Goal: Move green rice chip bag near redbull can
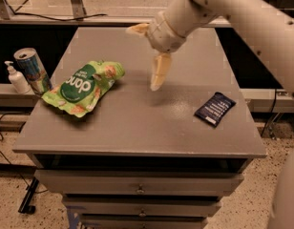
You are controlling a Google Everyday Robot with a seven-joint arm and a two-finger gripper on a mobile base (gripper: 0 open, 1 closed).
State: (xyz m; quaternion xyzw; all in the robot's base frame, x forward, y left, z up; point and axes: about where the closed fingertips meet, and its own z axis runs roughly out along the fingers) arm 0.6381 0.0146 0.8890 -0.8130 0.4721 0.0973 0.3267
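The green rice chip bag [84, 87] lies flat on the left part of the grey table [137, 128], its dark green circle facing up. The redbull can [34, 71] stands upright at the table's left edge, just left of the bag and close to it. My gripper [146, 56] hangs over the table's middle back, to the right of the bag and apart from it. Its two pale fingers are spread wide, one pointing left [136, 29] and one pointing down [159, 72]. It holds nothing.
A small white pump bottle [15, 78] stands left of the can. A dark navy packet [215, 109] lies on the table's right side. Drawers [137, 190] sit below the table top. My arm reaches in from the upper right.
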